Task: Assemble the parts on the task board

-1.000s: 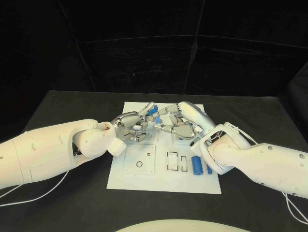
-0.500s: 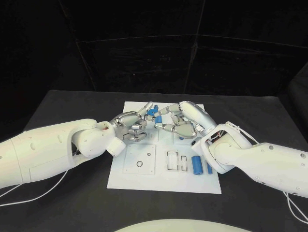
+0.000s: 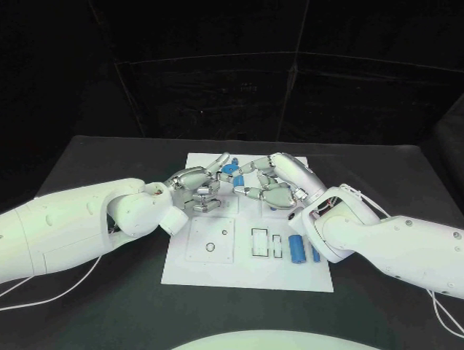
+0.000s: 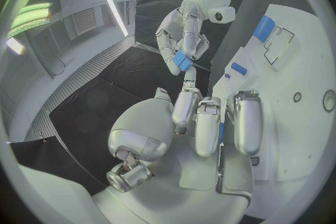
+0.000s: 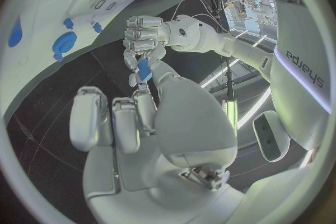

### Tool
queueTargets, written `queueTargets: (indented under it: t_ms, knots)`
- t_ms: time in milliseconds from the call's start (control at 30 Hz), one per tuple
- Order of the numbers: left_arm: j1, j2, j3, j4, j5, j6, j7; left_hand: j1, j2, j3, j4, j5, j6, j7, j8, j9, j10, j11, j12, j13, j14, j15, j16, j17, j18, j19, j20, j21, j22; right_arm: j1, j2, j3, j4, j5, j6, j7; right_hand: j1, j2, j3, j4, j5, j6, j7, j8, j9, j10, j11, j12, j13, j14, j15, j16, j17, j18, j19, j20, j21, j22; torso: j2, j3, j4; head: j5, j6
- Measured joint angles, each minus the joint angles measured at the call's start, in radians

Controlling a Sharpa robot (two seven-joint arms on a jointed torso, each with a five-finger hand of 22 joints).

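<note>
Two hands meet at the board's 12 o'clock end. Our left hand (image 3: 197, 191) has stayed at the same height and now pinches a small blue part (image 3: 229, 170) with our right hand (image 3: 274, 182). We judge a handover; the task board (image 3: 242, 273) sockets wait unfilled on the counter (image 3: 105, 168).

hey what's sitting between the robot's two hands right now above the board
A small blue part, in the head view, between the left hand and right hand. Both wrist views show fingertips of both hands meeting on it.
</note>
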Motion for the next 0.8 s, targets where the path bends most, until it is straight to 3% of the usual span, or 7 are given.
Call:
queueTargets:
  t_ms: [333,500,800]
  knots:
    - [0.000,-0.003,0.000,-0.012,-0.022,-0.016,0.000,0.001,-0.001,0.001,-0.001,0.000,0.000,0.000,0.000,0.001,0.000,0.000,-0.007,-0.010,0.000,0.000,0.000,0.000,0.000,0.000,0.000,-0.004,0.000,0.000,0.000,0.000,0.002,0.000,0.000,-0.002,0.000,0.000,0.000,0.000,0.000,0.000,0.000,0.003,0.000,0.000,0.000,0.000,0.000,0.000,0.000,0.000,0.000,0.000,0.000,0.000,0.000,0.001,0.000,-0.0001,-0.0003,0.000,0.000]
    - [0.002,-0.015,0.000,-0.042,-0.036,-0.030,0.002,0.015,-0.006,0.007,-0.007,0.000,-0.009,0.009,-0.008,0.001,-0.006,0.006,-0.015,-0.017,0.000,0.000,0.000,0.000,0.000,-0.004,-0.004,-0.011,0.000,0.000,0.001,0.000,-0.001,0.000,0.005,-0.009,0.000,0.000,0.004,-0.004,0.000,0.000,0.000,0.003,0.000,0.000,0.000,0.000,0.000,0.000,0.000,0.000,0.000,0.000,0.003,-0.003,0.004,0.002,0.000,-0.0002,0.0002,0.003,0.000]
    - [0.018,-0.063,0.002,-0.105,-0.054,-0.057,0.021,0.019,-0.009,0.007,-0.013,0.000,-0.016,0.009,-0.008,0.002,-0.006,0.006,-0.015,-0.018,0.000,0.000,0.000,0.000,0.000,-0.007,-0.001,-0.011,0.000,0.007,0.034,0.000,-0.055,-0.013,0.079,-0.097,0.008,-0.002,0.013,-0.007,-0.014,0.004,0.000,0.001,-0.001,0.000,0.000,0.000,0.000,0.000,0.000,0.000,0.000,0.000,0.004,-0.004,0.004,0.003,0.000,-0.0027,0.0004,0.002,-0.001]
